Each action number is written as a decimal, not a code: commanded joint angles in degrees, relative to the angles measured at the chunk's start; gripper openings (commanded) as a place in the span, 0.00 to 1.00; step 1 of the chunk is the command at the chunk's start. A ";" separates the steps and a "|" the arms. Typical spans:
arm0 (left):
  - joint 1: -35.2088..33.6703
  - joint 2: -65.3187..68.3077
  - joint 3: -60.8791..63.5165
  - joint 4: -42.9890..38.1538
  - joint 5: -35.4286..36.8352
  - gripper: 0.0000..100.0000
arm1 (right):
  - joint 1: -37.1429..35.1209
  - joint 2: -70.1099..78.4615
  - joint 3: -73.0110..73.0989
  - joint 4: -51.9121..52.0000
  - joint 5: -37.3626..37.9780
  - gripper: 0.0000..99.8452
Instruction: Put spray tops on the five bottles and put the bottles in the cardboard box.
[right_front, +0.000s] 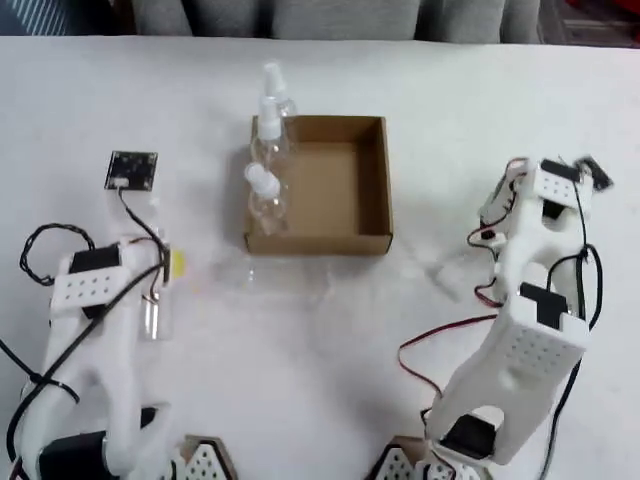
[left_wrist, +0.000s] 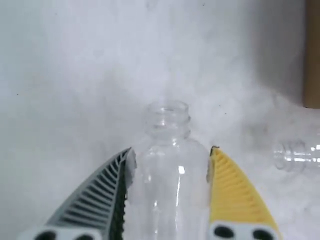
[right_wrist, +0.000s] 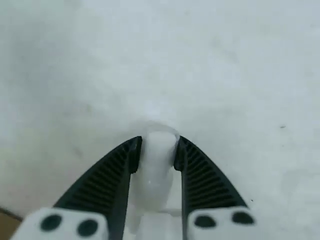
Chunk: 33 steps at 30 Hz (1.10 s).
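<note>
My left pincer (left_wrist: 171, 152): clenched on a clear bottle (left_wrist: 170, 190), with my grey finger on one side and my yellow finger on the other, both touching its shoulders.
Held bottle: neck open, no spray top on it. I hold it over the left half of the counter (left_wrist: 75, 75), toward the near edge.
My right pincer (right_wrist: 158, 142): grasping a white spray top (right_wrist: 156, 170) between two black fingers, low over the counter's right side.
Cardboard box (right_front: 340, 185): open, mid-counter, nearer the far edge.
Far capped bottle (right_front: 273, 120): at the box's left wall. Its sprayer pokes past the far left corner.
Near capped bottle (right_front: 267, 200): also along that left wall, closer to the box's front.
Loose bottle (left_wrist: 297, 154): uncapped, on its side on the counter before the box, apart from the one I hold.
Black board (right_front: 132, 170): small and wired, toward the counter's left edge.
</note>
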 joint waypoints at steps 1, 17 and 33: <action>0.66 0.04 -2.02 -1.85 -0.79 0.02 | 2.77 -0.92 -7.03 4.70 4.31 0.02; 0.66 0.04 -1.85 -1.85 -0.88 0.02 | 15.87 0.66 -19.08 12.62 68.57 0.02; 0.57 0.04 -1.85 -1.93 -0.88 0.02 | 15.52 7.34 -20.31 6.90 67.52 0.21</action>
